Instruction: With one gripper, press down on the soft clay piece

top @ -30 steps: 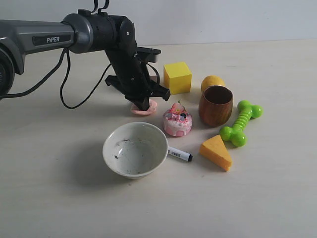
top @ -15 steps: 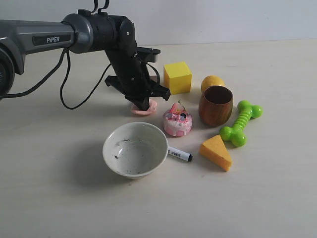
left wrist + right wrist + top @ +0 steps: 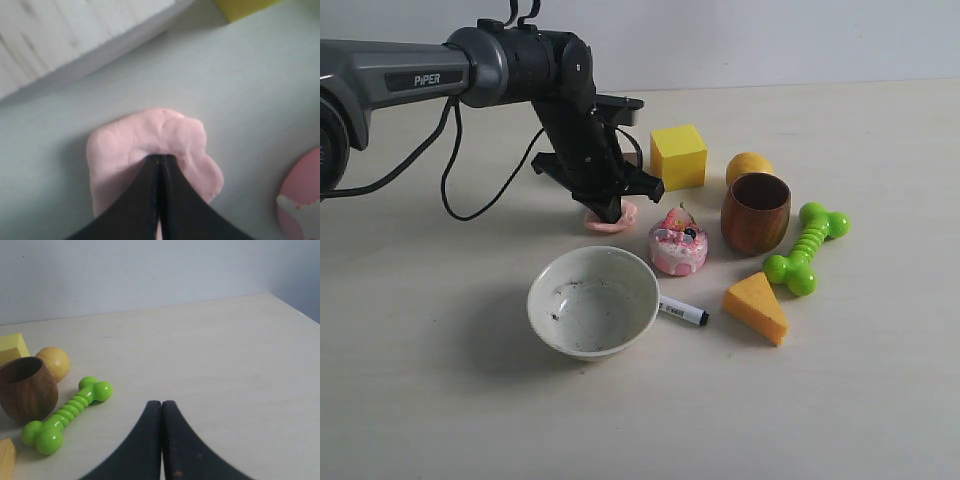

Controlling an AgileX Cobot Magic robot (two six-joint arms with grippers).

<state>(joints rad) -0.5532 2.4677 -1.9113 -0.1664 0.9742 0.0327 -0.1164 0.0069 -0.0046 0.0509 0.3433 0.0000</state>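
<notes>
The pale tabletop (image 3: 880, 400) bears everything. Both the left pincer (image 3: 160, 158) and the right pincer (image 3: 161, 405) have their jaws pressed together. Just beyond the white bowl (image 3: 610, 290), not touching it, lies the soft clay piece (image 3: 145, 137), dented under the left pincer's tips.

Grey PiPER-marked arm (image 3: 380, 72) with black hand (image 3: 611, 211) and cables (image 3: 448, 185).

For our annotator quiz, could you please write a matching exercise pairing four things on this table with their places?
1 soft clay piece
2 marker
3 wooden cup
4 cube

A between bowl and cheese wedge
B under the shut left gripper
C yellow, farthest back
D right beside the green bone toy

Pairs: 1-B, 2-A, 3-D, 4-C
</notes>
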